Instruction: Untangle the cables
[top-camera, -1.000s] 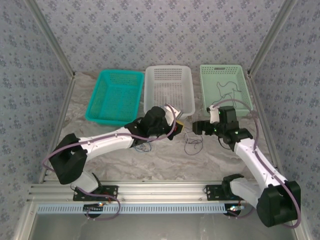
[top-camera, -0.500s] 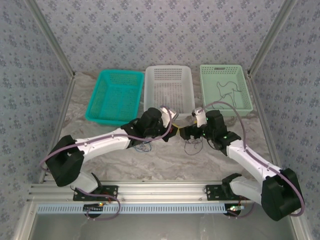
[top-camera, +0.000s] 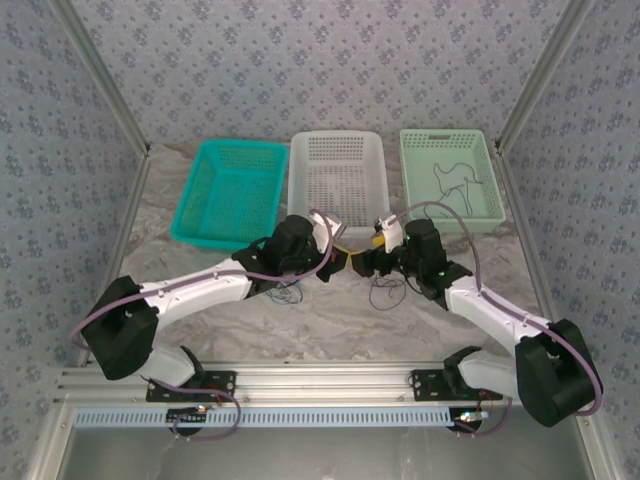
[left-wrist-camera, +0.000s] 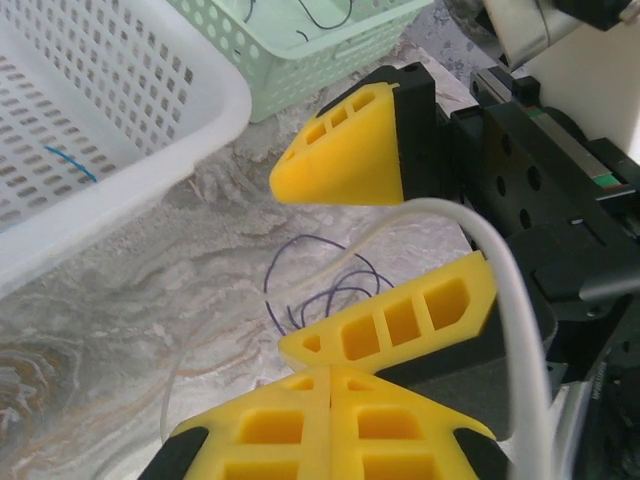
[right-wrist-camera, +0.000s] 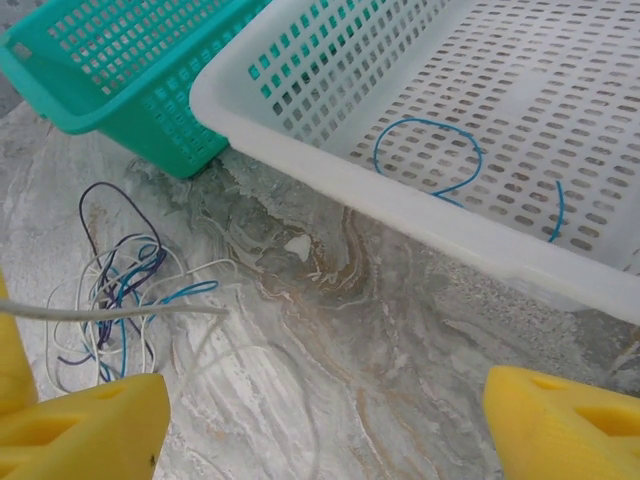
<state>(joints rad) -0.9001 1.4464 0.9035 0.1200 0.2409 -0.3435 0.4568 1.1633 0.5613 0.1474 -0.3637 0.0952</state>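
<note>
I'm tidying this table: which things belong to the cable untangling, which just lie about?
Job: tangled blue, purple and white cables; loose blue cable; thin dark cable.
Lying about: teal plastic mesh basket; white plastic mesh basket; pale green plastic mesh basket.

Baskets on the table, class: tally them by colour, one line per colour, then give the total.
Teal basket: 1
White basket: 1
Pale green basket: 1
Total: 3
</note>
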